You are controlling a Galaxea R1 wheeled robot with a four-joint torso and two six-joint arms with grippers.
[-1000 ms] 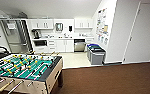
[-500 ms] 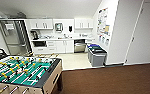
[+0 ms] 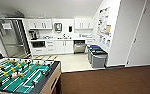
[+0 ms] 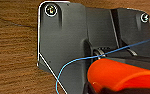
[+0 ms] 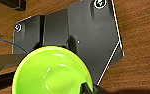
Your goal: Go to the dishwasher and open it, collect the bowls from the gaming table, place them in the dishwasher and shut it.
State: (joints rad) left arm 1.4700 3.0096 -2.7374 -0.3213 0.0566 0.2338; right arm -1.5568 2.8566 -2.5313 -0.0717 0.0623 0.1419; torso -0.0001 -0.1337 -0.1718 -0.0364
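Observation:
The dishwasher [image 3: 79, 46] is far ahead in the kitchen row, its steel front under the counter between white cabinets. A lime green bowl [image 5: 51, 72] hangs above the wooden floor in the right wrist view, with a dark finger [image 5: 87, 88] hooked over its rim. An orange-red bowl [image 4: 121, 73] shows side-on in the left wrist view, also carried above the floor. The gaming table is at the front left.
A table-football table [image 3: 21, 75] stands close at my front left. Grey and blue bins [image 3: 97, 56] line the right wall near the dishwasher. A tall steel fridge [image 3: 11, 37] stands at the far left. Brown carpet [image 3: 111, 80] meets pale kitchen floor [image 3: 73, 62] ahead.
The whole head picture has shifted slightly, so the camera has moved; more of the fridge shows at the left. Nothing in the room itself has moved.

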